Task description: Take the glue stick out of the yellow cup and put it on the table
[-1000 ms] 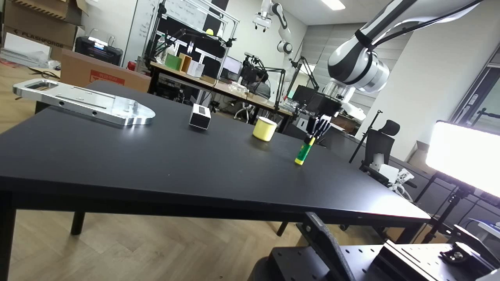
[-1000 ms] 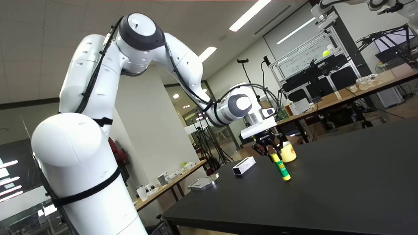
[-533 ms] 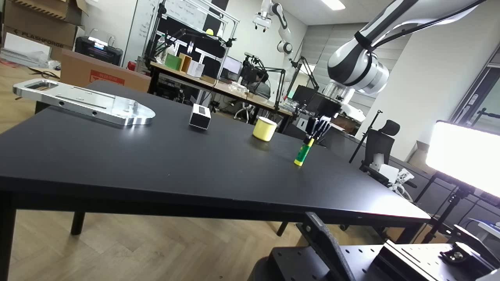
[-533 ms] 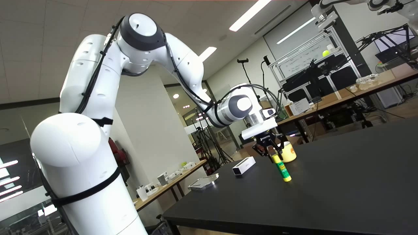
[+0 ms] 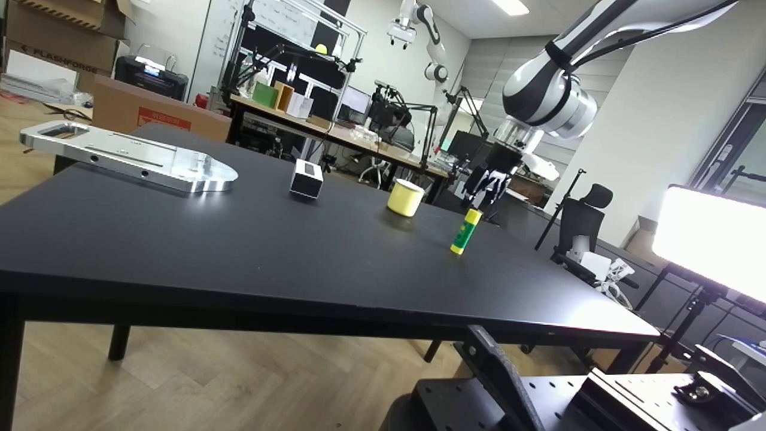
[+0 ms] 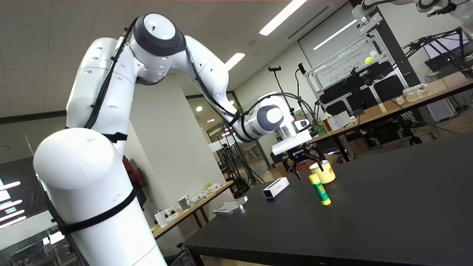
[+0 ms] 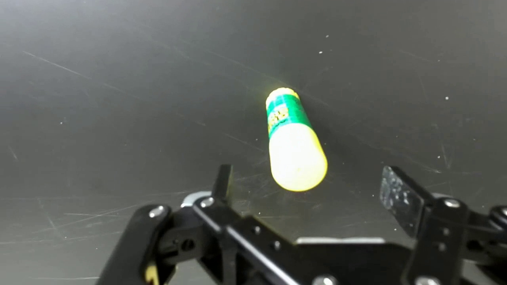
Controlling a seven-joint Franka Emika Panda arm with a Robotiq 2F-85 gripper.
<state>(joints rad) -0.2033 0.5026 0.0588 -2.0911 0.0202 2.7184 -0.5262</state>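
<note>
One glue stick (image 7: 292, 138): stands on its end on the black table (image 5: 287, 257), right of the middle in both exterior views.
Yellow cup (image 5: 405, 200): left of the stick and a bit higher up in an exterior view; near it, not touching. The stick is out of it.
Fingers (image 7: 400, 198): spread wide, with nothing in their hold. In the wrist view both sit low, one left of the middle, one well to the right.
Stick from the fingers: up the wrist frame and, side to side, between the two, a little nearer the one on the frame's left. Bare table shows on both sides.
Long way of the stick: up and down. Its cap (image 7: 298, 162) is the end closest to the fingers; its foot (image 7: 282, 93) points to the top of the wrist frame.
Gripper (image 6: 310, 174): just above the cap in both exterior views.
Next move: I think the job is nearly done, so the gripper should go straight up, in line with the stick.
Watch out: it is tall and thin; a sideways bump could knock it down.
</note>
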